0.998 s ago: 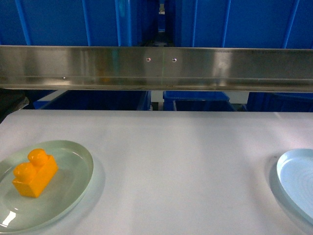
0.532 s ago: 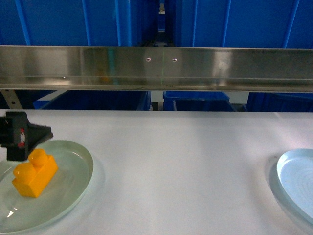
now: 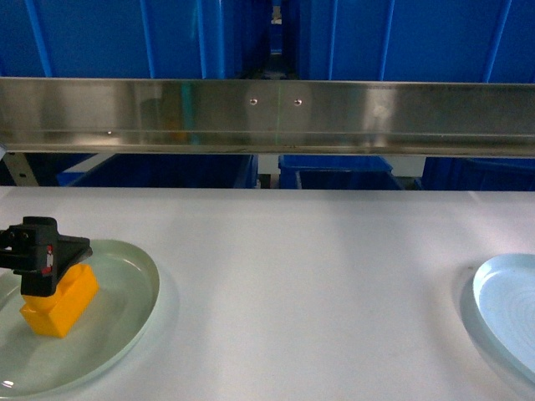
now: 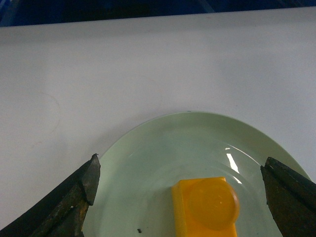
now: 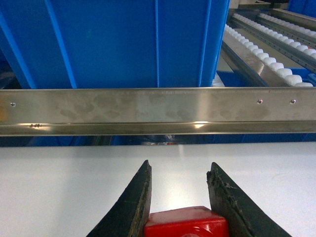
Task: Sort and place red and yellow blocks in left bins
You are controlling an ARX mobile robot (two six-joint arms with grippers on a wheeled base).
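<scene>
The yellow block (image 3: 65,302) lies on a pale-green plate (image 3: 125,292) at the table's near left. My left gripper (image 3: 40,266) hangs right over it and hides its studs. In the left wrist view my left gripper (image 4: 181,162) is open wide, its fingers (image 4: 74,197) astride the plate (image 4: 143,158), and the yellow block (image 4: 205,207) sits between them, touched by neither. My right gripper (image 5: 179,164) is shut on the red block (image 5: 187,223) above the white table; it is out of the head view. Blue bins (image 3: 100,38) stand behind a steel rail (image 3: 267,113).
A pale-blue plate (image 3: 510,313) sits at the table's right edge. More blue crates (image 3: 167,171) show under the rail. In the right wrist view a blue crate (image 5: 123,44) rises behind the rail (image 5: 158,111), with roller tracks (image 5: 266,54) to its right.
My left gripper has come in from the left and dropped down over the yellow block, now covering its studs. The block and both plates have not moved.
</scene>
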